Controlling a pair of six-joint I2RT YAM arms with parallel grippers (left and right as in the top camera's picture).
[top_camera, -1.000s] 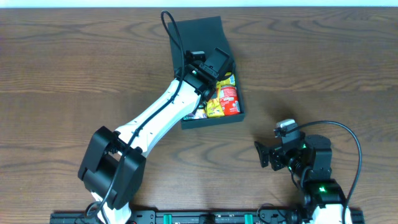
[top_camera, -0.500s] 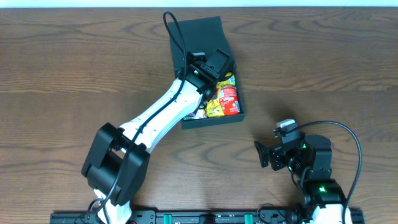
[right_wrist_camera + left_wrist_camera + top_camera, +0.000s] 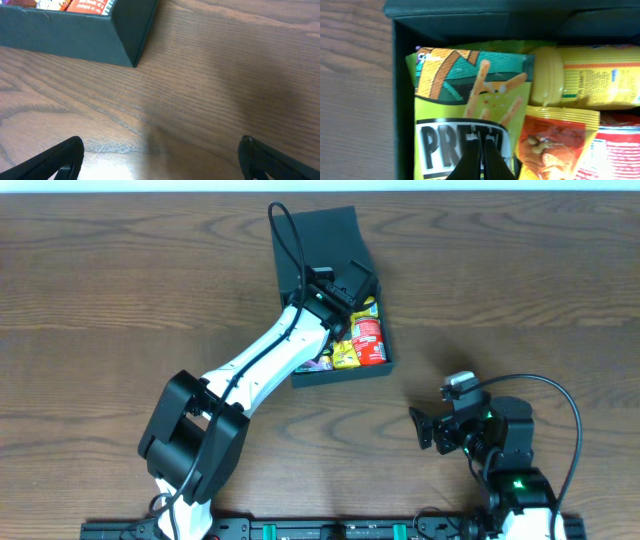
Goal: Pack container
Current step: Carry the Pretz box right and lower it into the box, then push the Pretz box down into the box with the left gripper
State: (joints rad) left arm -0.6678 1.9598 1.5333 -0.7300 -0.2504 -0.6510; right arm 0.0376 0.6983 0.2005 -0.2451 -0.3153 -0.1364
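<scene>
The dark teal-black container (image 3: 341,376) lies open on the table, its flap lid (image 3: 315,235) folded back at the far side. Inside are a yellow-green Pretz box (image 3: 465,100), a yellow tube (image 3: 590,75), an orange snack pack (image 3: 555,140) and a red pack (image 3: 368,340). My left gripper (image 3: 352,290) is shut and empty, its tips (image 3: 485,146) just over the Pretz box inside the container. My right gripper (image 3: 425,430) is open and empty, low over bare table (image 3: 160,150) near the container's front right corner (image 3: 125,45).
Wooden table (image 3: 120,300) all around the container. My left arm (image 3: 260,360) stretches diagonally from the front left base to the container. The right arm's base (image 3: 515,480) stands at the front right.
My left arm's elbow has shifted a little to the right and the gripper has edged slightly farther into the container. The right arm has not moved.
</scene>
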